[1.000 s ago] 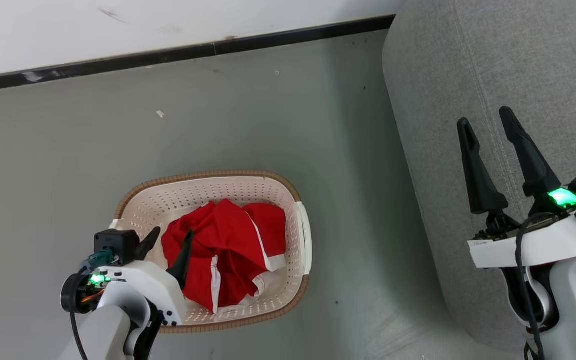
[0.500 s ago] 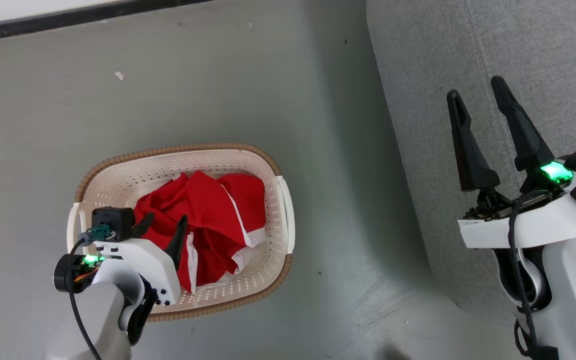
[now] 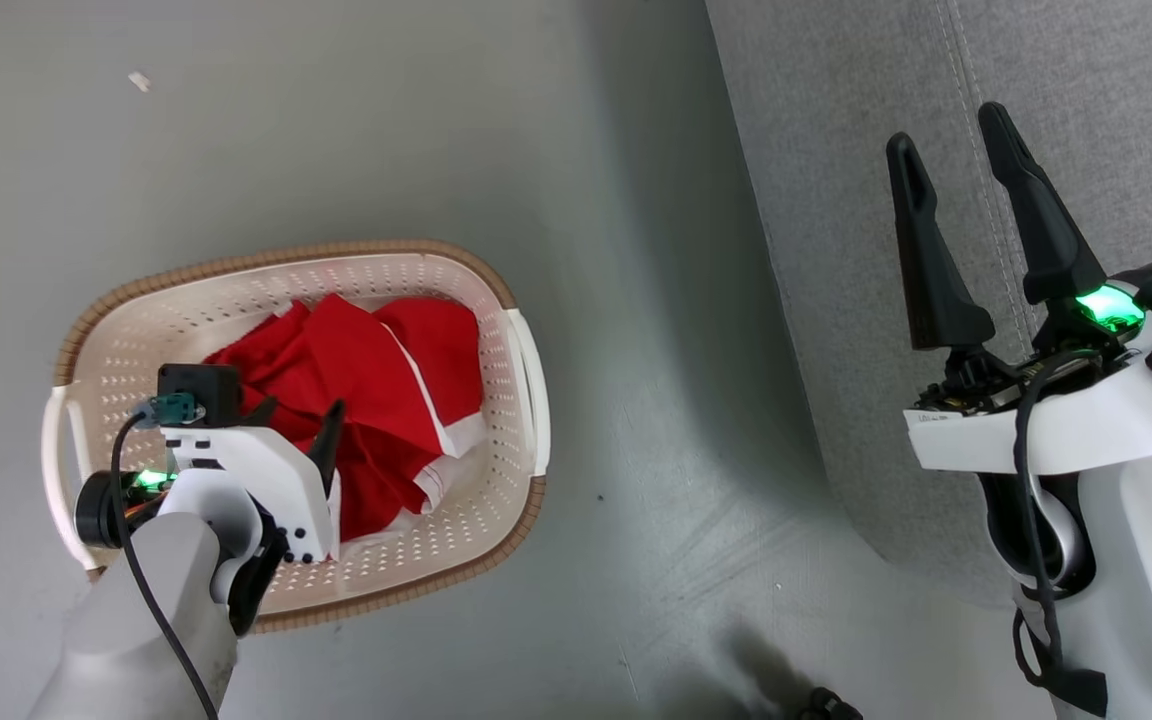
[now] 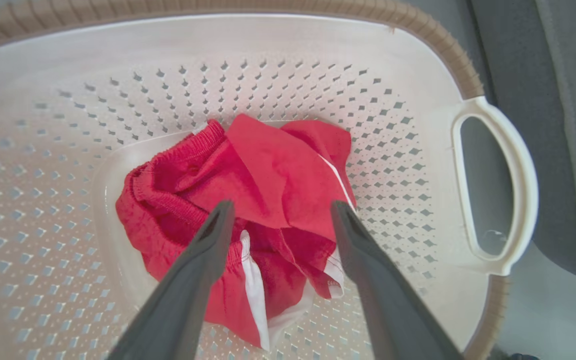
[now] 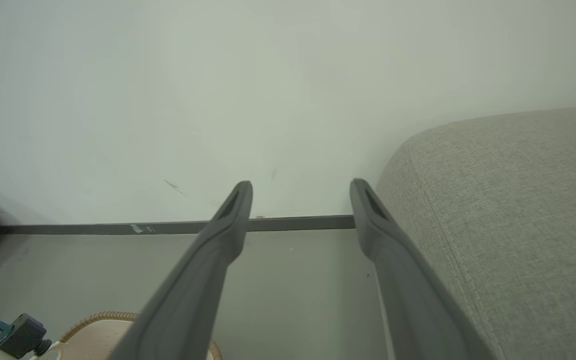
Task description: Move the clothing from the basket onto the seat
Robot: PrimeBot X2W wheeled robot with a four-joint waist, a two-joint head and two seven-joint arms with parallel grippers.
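The red clothing (image 3: 376, 370) with white stripes lies crumpled in the cream basket (image 3: 266, 257) on the floor at the left. My left gripper (image 3: 303, 405) hangs open well above the pile, higher than the basket's rim. In the left wrist view its two fingers straddle the clothing (image 4: 268, 170) with nothing gripped, and the basket's perforated wall (image 4: 268, 60) rises behind. My right gripper (image 3: 944, 125) stands open and empty over the grey seat (image 3: 1086, 80) at the right. The right wrist view has that gripper (image 5: 301, 183) pointing at the wall beside the seat (image 5: 518, 200).
Grey floor (image 3: 636, 300) separates basket and seat. A white wall with a dark baseboard (image 5: 293, 222) stands beyond. A small white scrap (image 3: 139, 82) lies on the floor at far left. A small dark object (image 3: 826, 705) sits at the head view's bottom edge.
The head camera has tilted down, so the wall has left the picture. My left gripper has come down over the clothing. Both grippers stay open.
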